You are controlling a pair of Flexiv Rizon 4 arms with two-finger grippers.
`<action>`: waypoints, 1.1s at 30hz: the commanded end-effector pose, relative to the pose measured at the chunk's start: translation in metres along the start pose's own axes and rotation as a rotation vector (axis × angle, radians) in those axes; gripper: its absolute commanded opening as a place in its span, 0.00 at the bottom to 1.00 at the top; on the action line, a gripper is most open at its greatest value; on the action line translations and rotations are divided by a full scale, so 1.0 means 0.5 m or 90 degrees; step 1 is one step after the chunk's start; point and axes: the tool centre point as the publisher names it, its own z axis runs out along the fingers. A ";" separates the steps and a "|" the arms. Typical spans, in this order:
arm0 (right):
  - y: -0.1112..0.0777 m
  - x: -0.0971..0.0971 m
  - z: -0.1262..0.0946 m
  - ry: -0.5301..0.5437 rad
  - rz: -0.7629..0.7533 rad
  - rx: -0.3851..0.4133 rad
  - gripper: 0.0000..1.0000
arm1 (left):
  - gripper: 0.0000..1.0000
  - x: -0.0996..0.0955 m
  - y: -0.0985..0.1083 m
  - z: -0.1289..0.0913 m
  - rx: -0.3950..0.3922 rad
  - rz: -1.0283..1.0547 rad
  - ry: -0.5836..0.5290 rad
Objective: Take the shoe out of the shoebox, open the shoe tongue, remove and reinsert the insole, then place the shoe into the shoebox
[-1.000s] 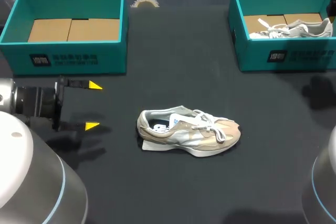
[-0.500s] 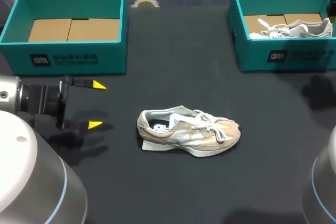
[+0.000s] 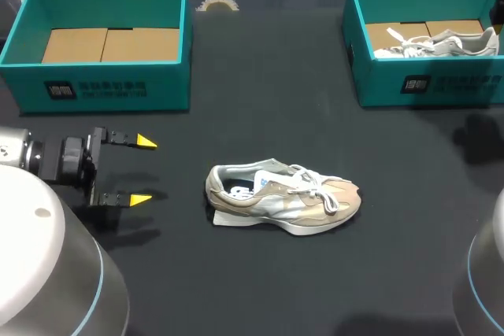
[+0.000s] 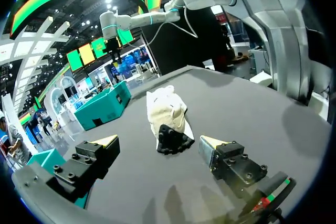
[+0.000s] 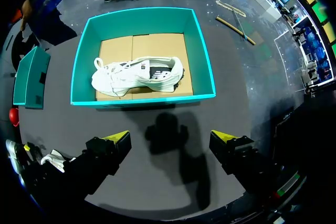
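Left gripper (image 3: 143, 171): fingers spread wide, nothing between them, low over the black counter (image 3: 268, 108).

The beige-and-white mesh sneaker (image 3: 283, 198) lies at its 3 o'clock, apart from the fingertips, on the counter and outside both boxes. Its long axis runs 9 to 3 o'clock, heel toward this gripper and toe away. In the left wrist view the heel sits dead ahead, on the line between the fingers.

A pale flat piece under the heel may be the insole; this cannot be confirmed.

The empty teal cardboard shoebox (image 3: 102, 92) stands at the left gripper's 12 o'clock.

Right gripper (image 5: 170, 139): fingers apart, empty, above the counter just before the second teal shoebox (image 5: 142, 99), which holds a white laced sneaker (image 5: 136, 76).

Judgement: the left arm is nearer and meets the shoe heel-first.
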 end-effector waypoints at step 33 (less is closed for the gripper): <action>0.001 0.001 0.000 -0.001 0.001 0.001 1.00 | 1.00 0.047 0.076 -0.029 0.001 -0.187 0.036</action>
